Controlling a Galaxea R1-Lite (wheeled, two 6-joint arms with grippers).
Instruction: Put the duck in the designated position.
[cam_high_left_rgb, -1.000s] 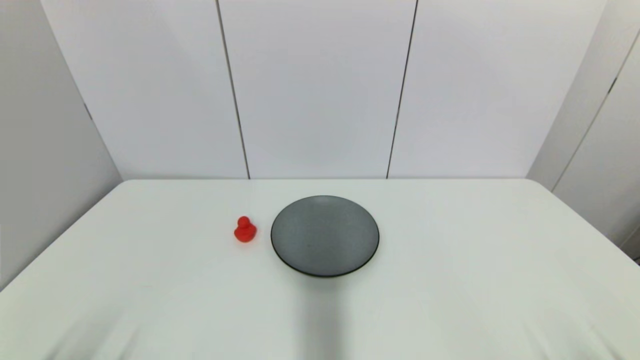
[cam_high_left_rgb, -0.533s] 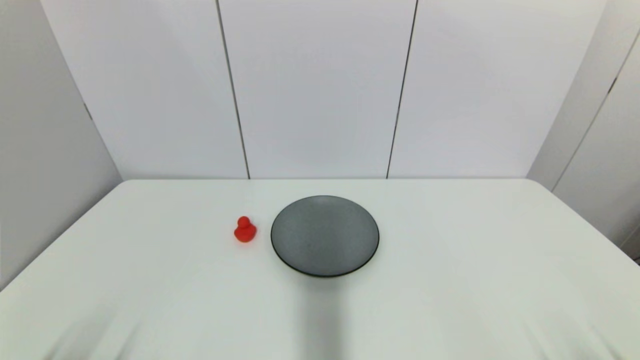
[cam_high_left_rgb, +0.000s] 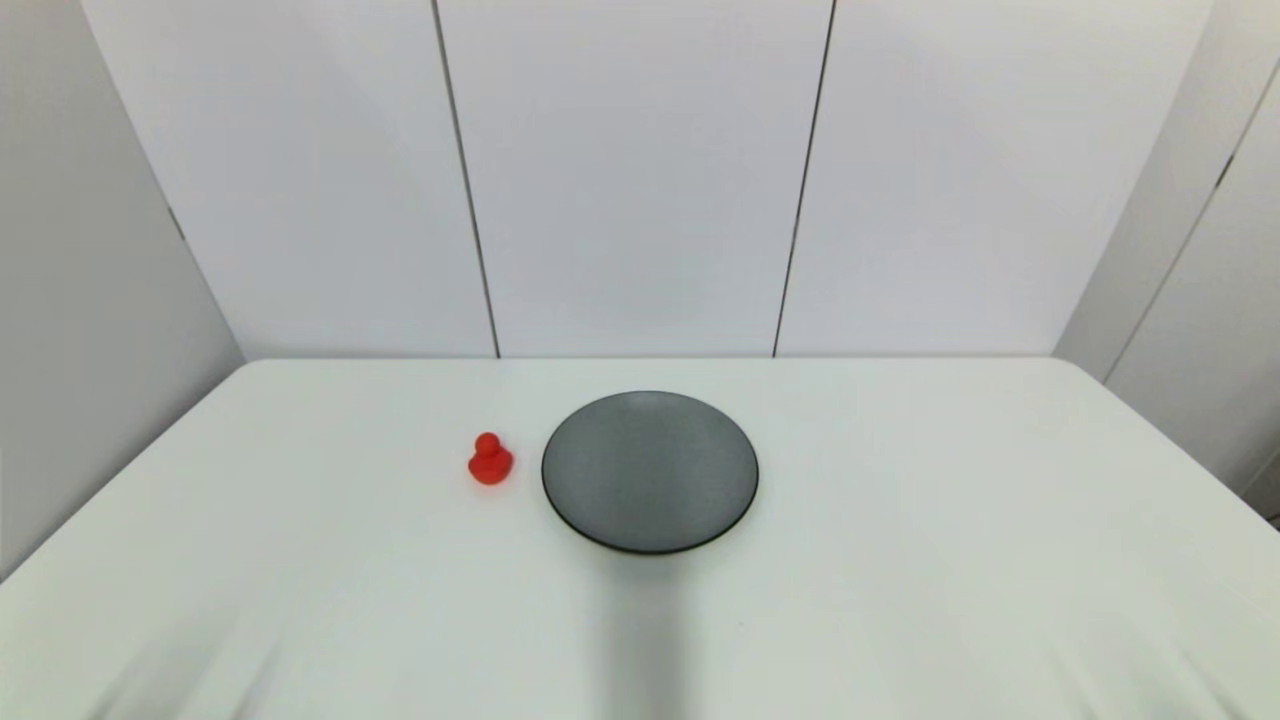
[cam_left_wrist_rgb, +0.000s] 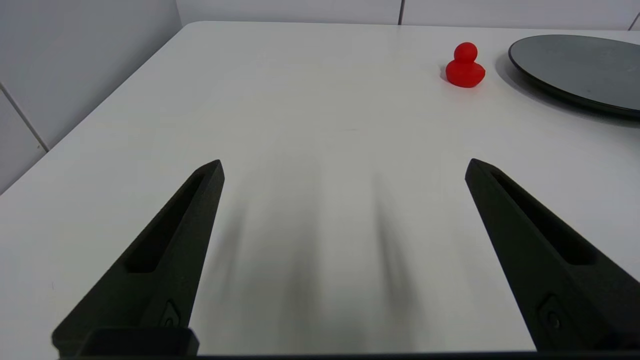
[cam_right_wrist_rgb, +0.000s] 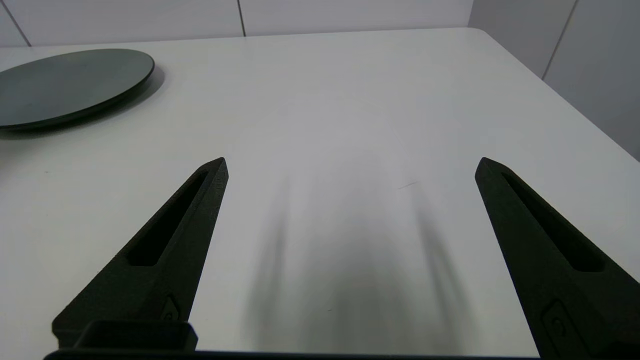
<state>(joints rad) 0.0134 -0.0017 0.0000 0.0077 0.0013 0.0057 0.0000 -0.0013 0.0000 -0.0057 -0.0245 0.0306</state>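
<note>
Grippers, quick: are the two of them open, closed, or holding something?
Left gripper: open, holding nothing.
Right gripper: open, holding nothing.

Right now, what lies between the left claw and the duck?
Only bare white table. The left wrist view shows the open left claw low over the near table, with the duck farther off beside the plate.

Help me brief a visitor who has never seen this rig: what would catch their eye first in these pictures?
First, the tiny red duck, standing upright on the white table just to the left of the plate, close to its rim but apart from it. Next, that round dark grey plate, empty, near the table's middle. The left gripper and right gripper are both open over bare tabletop, short of both things.
</note>
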